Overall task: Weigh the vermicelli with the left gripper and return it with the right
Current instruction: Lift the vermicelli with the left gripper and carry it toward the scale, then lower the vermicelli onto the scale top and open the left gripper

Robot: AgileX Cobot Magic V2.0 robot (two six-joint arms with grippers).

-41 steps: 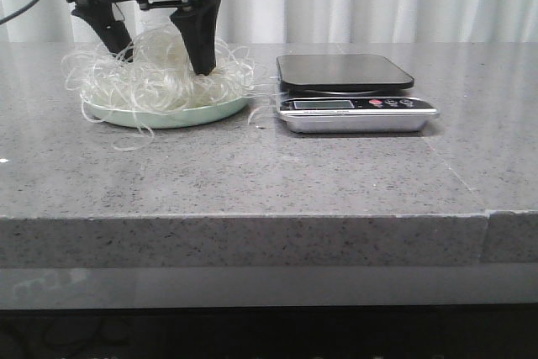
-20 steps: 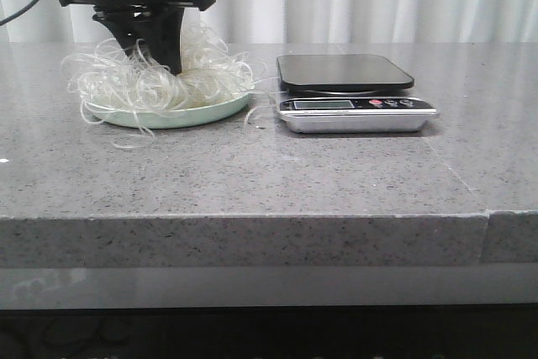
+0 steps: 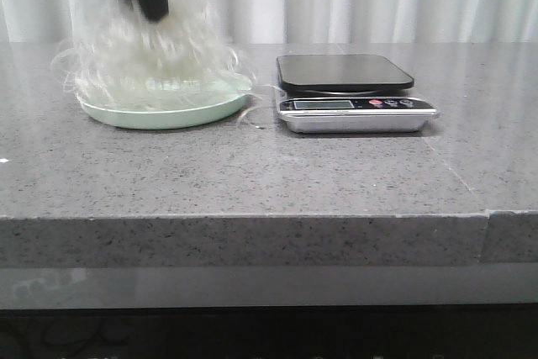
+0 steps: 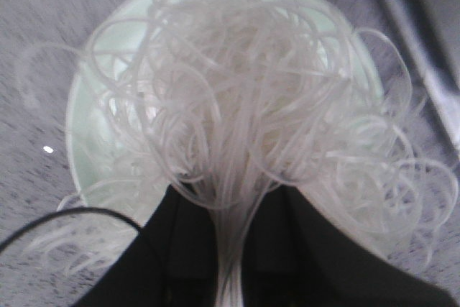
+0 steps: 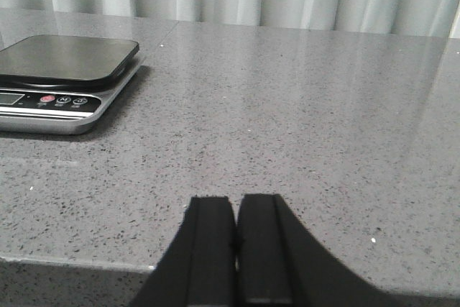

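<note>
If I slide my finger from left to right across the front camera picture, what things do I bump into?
The vermicelli pinched by the left gripper above the green plate → the scale → then only bare table.

Mint plate [image 3: 160, 113] beside scale [image 3: 353, 94] on table [image 3: 252, 174]

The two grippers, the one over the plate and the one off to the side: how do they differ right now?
The left gripper is shut on the vermicelli, strands pinched between its fingers above the plate; the right gripper is shut on nothing. The left gripper is raised, blurred by motion in the front view; the right gripper is held back at the table's front edge, out of the front view. Both have black fingers.
</note>
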